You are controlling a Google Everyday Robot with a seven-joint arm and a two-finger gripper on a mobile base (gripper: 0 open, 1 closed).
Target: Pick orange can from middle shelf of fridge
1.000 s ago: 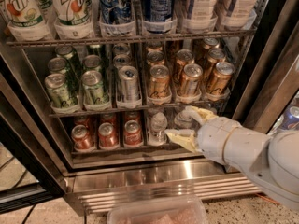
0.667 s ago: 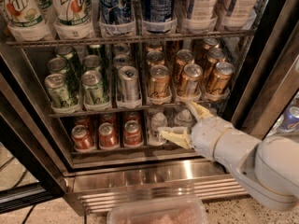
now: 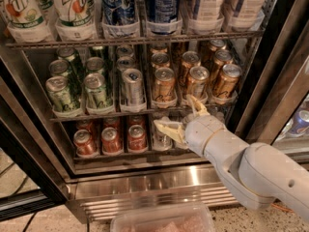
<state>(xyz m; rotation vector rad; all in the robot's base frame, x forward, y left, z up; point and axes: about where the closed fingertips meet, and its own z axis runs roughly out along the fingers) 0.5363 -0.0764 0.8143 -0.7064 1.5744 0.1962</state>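
The fridge [image 3: 159, 187] stands open in front of me. Its middle shelf [image 3: 140, 111] carries green cans at the left, a silver can in the middle and several orange cans at the right. The nearest orange can [image 3: 164, 85] stands at the shelf front, with others [image 3: 197, 82] [image 3: 225, 81] to its right. My gripper [image 3: 179, 118] is open and empty, just below the middle shelf's front edge, under the orange cans. One finger [image 3: 197, 107] points up at the shelf edge, the other [image 3: 166, 128] points left. It touches no can.
Tall bottles [image 3: 72, 6] and blue cans [image 3: 118, 4] fill the top rack. Red cans [image 3: 111, 140] and clear plastic bottles [image 3: 161, 138] stand on the lower shelf behind my gripper. The black door edge [image 3: 263, 76] is at the right. A clear plastic tub [image 3: 164, 221] lies below.
My gripper has moved left and up toward the middle shelf's front edge. Its fingers have spread wider. The cans have not moved.
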